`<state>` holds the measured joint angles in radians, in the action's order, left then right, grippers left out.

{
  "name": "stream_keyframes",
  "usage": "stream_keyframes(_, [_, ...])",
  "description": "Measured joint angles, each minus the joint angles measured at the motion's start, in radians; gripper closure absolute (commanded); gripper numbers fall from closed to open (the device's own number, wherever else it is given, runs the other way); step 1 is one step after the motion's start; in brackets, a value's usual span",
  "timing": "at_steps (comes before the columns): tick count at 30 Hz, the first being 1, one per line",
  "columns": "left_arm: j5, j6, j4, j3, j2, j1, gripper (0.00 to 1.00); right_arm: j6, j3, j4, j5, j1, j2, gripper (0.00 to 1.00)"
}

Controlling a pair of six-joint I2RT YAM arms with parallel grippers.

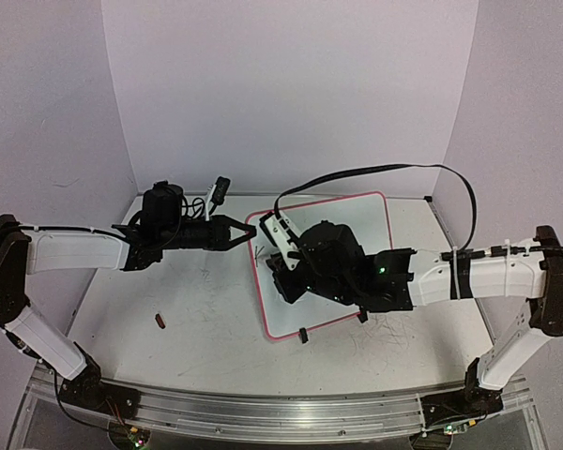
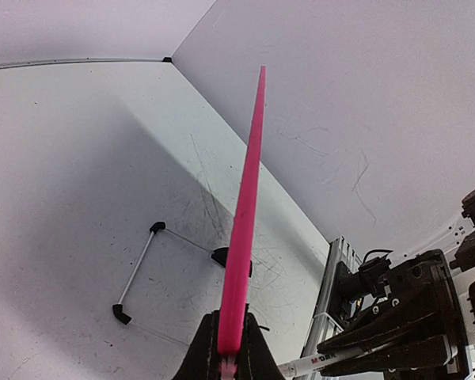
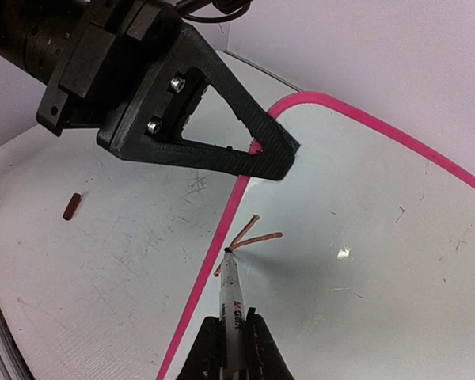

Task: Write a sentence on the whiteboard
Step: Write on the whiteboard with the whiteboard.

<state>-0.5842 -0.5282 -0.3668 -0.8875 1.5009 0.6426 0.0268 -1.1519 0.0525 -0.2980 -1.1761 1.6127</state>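
Right wrist: your right end effector [image 3: 236,352] clamps an "M"-labelled marker [image 3: 231,294]; left end effector [image 2: 231,350] pinches the whiteboard [image 2: 246,198] by its rim.

**What else shares my bench**

I work over a white bench [image 1: 197,309], scuffed and marked with faint grey scribbles [image 3: 198,188]. 1 small dark red cylinder [image 1: 159,321] lies flat on it, toward its near left corner, well apart from everything else. Pale lilac walls [image 1: 291,94] stand along the bench's far, left and right edges.
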Motion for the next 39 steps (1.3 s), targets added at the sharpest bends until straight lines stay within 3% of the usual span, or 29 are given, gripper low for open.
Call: stream_keyframes(39, [0.001, 0.000, 0.001, 0.000, 0.000, 0.000, 1.00, 0.033, 0.072, -0.017, -0.076, -0.009, -0.042, 1.00])
